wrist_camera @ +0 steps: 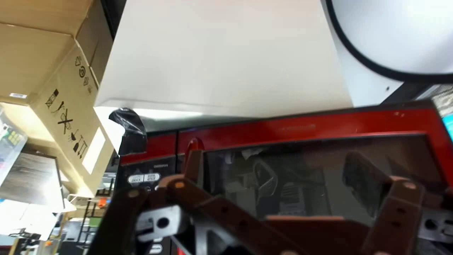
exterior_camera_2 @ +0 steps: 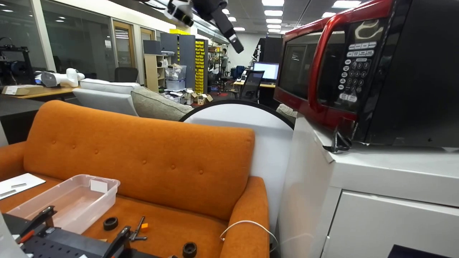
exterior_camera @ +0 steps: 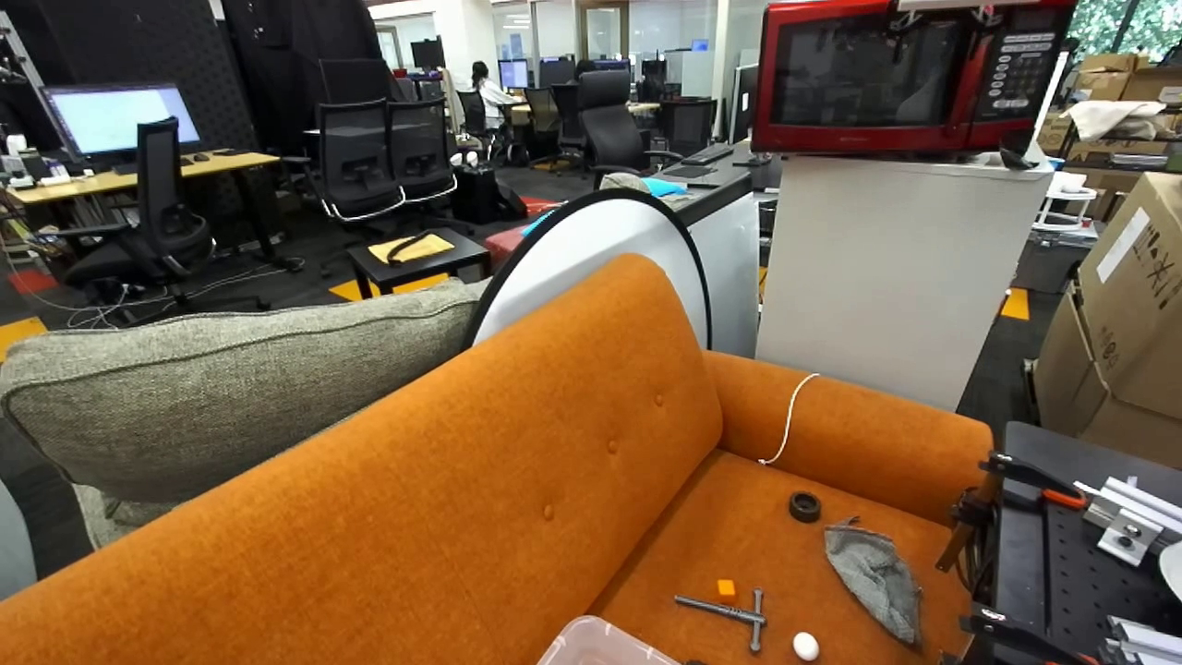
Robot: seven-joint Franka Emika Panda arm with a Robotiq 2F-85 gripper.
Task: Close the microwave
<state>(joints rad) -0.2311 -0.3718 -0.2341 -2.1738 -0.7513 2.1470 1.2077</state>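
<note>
Atop cabinet, microwave seemingly near gripper.

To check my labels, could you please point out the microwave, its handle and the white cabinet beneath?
Microwave (exterior_camera: 863, 83), in an exterior view: dark door window.
Handle (exterior_camera_2: 317, 64), in an exterior view: red bar's middle.
White cabinet (wrist_camera: 226, 56), in the wrist view: flat plain panel.

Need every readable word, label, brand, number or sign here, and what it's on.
No word, brand or number is legible; nothing to quote.
Cardboard box: black printed signs, one crossed out, the others too small to name.
Microwave keypad: key lettering too small and blurred to read.
Microwave front: small mark, unreadable.
White label on plastic bin: no writing I can make out.
Desk monitor: screen lit, nothing legible.
</note>
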